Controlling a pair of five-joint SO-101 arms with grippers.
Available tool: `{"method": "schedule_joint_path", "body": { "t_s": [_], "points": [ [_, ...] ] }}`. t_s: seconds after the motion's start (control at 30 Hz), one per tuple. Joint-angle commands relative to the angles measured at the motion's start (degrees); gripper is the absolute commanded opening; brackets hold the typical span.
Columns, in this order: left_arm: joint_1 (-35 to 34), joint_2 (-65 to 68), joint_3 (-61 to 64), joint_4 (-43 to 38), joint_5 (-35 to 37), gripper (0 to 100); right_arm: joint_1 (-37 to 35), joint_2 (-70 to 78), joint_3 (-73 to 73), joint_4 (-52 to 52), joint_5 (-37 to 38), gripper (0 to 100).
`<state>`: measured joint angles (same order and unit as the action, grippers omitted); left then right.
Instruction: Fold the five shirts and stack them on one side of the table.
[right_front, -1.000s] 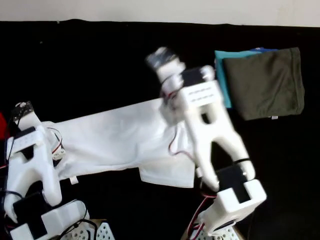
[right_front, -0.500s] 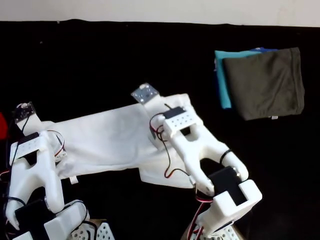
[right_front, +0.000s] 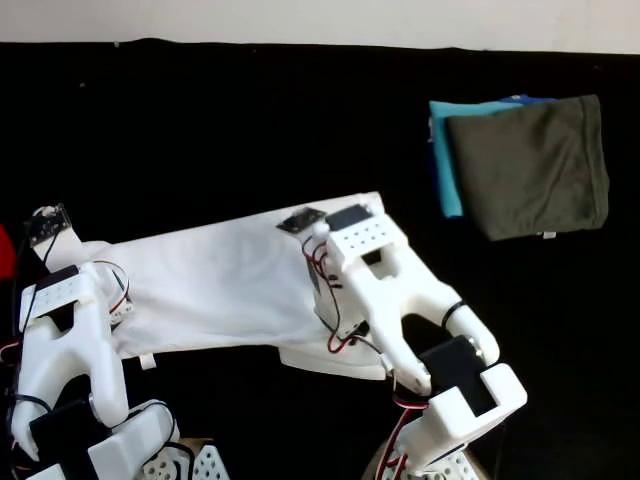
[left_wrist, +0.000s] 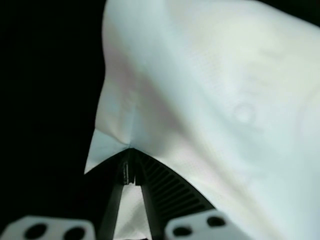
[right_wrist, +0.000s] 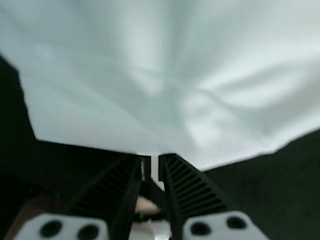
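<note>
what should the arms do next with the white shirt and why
Probably lift the right gripper and carry its end of the white shirt over toward the left gripper: both look shut on opposite ends, and the shirt lies as a long band, not yet halved.

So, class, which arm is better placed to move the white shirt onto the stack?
Probably right: the right gripper pinches the shirt at the end nearer the stack; the left gripper holds the far end.
</note>
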<state>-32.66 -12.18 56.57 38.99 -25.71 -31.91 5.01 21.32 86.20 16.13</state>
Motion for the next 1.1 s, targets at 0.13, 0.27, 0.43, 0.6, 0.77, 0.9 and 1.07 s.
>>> {"method": "schedule_joint_path", "body": {
  "t_s": [0.13,0.27,0.43,0.6,0.77,0.9,1.07],
  "points": [
    [1.5,0.1,0.1,-2.1,-0.4,1,-5.0,-2.0,-14.6,5.0,-0.3,4.3],
    [1.5,0.1,0.1,-2.1,-0.4,1,-7.3,-1.5,-15.7,-1.6,-0.3,4.3],
    [1.5,0.1,0.1,-2.1,-0.4,1,-9.2,-1.6,-6.8,-7.4,-0.2,4.3],
    [1.5,0.1,0.1,-2.1,-0.4,1,-15.2,-2.1,1.3,-6.8,-0.3,4.3],
    [1.5,0.1,0.1,-2.1,-0.4,1,-19.3,-2.5,0.2,-2.9,1.7,4.3],
    [1.5,0.1,0.1,-2.1,-0.4,1,-16.7,-7.3,-8.0,2.3,6.2,4.3],
    [1.0,-0.9,-1.3,0.0,-0.4,1,-6.6,-13.1,-18.4,-1.5,6.5,4.3]
  ]
}}
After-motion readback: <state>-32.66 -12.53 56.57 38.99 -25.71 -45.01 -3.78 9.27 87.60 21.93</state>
